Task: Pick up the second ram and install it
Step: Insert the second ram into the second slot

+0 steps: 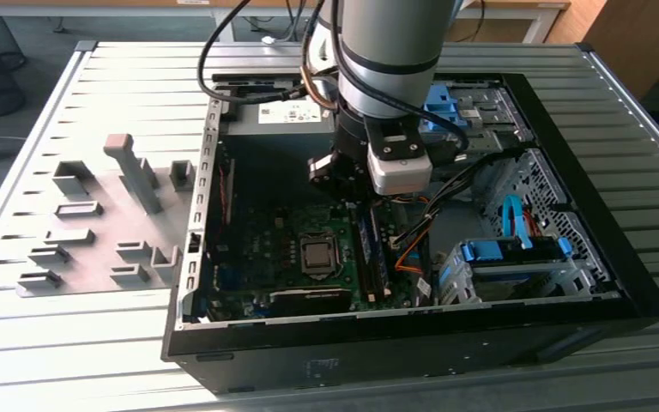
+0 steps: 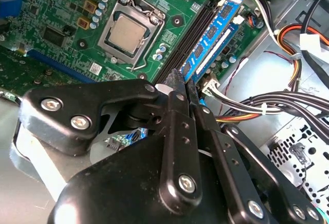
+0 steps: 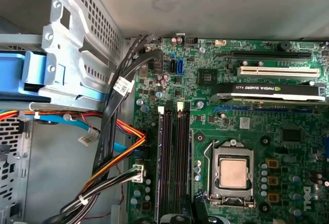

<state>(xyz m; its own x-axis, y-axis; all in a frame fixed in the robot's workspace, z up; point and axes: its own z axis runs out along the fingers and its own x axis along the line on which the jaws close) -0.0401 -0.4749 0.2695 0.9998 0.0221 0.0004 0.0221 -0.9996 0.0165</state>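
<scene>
gripper (image 2: 181,82) hovering low over the motherboard (image 2: 56,23) | jaws pinched nearly together, gripping the blue memory stick by its end | second ram (image 2: 213,34) at the slots, its end between the jaws' tips, beside the CPU socket (image 2: 128,34)

We see an open black computer case (image 1: 604,257) on the slatted table (image 1: 100,343), its green motherboard (image 3: 288,147) exposed, a grey fixture plate (image 1: 89,240) beside it.

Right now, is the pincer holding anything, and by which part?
Yes, by the fingertips: black pincer is shut on the blue flat memory stick standing in its slot.
</scene>
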